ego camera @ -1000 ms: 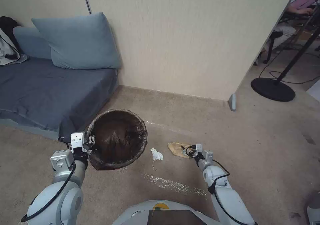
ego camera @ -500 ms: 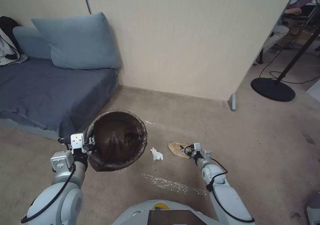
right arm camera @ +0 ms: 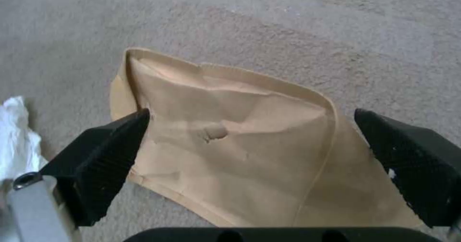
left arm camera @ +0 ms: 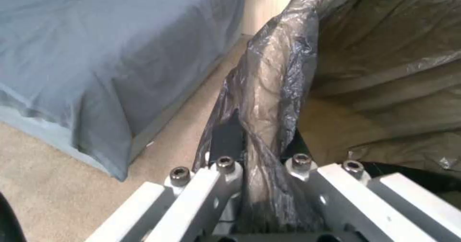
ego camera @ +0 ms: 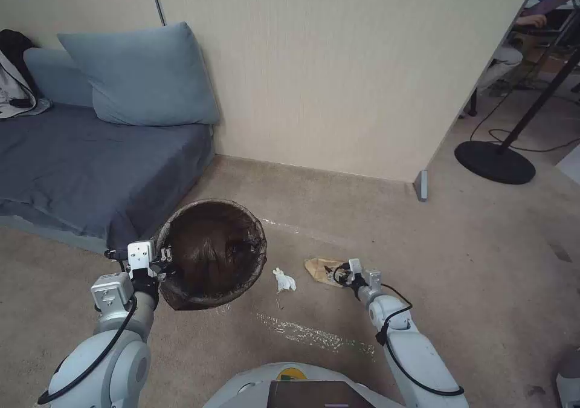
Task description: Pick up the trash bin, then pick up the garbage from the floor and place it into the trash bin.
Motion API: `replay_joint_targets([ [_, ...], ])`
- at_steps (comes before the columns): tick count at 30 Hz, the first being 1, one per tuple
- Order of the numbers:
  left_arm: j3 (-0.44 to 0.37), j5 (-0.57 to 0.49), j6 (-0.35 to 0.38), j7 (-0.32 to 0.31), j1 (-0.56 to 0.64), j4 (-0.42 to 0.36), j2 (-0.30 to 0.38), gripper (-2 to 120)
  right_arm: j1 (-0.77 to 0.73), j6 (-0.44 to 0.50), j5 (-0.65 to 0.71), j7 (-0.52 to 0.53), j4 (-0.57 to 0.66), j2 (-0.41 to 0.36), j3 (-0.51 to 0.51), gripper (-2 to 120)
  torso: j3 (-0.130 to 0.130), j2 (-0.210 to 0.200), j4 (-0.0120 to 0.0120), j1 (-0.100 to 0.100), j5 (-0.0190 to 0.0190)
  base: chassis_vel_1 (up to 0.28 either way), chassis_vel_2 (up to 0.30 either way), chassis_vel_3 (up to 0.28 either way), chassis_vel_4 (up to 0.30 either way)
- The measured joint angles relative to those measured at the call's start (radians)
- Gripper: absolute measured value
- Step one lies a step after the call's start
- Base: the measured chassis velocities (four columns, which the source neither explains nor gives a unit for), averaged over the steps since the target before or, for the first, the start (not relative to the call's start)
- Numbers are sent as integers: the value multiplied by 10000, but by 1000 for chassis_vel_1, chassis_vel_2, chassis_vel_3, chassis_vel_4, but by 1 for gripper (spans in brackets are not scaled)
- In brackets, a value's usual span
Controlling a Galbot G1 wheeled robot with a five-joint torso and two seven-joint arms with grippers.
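Right wrist view: right claw [right arm camera: 250, 155] spread wide, straddling the flat tan crumpled paper bag [right arm camera: 235, 141] on beige carpet, just right of the round bin w/ dark bag liner [ego camera: 211, 252]. Paper looks light, floppy; prob best pinched at a raised crease. Left claw [left arm camera: 262, 170] clenched on bin's rim.
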Motion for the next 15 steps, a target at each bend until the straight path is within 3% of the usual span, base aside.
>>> replay_joint_targets([
  [15, 22, -17, 14, -20, -40, 2, -1, 4, 410, 228, -436, -445, -590, -205, -423, 100, 0, 0, 0, 0, -1, 0, 0, 0, 0],
])
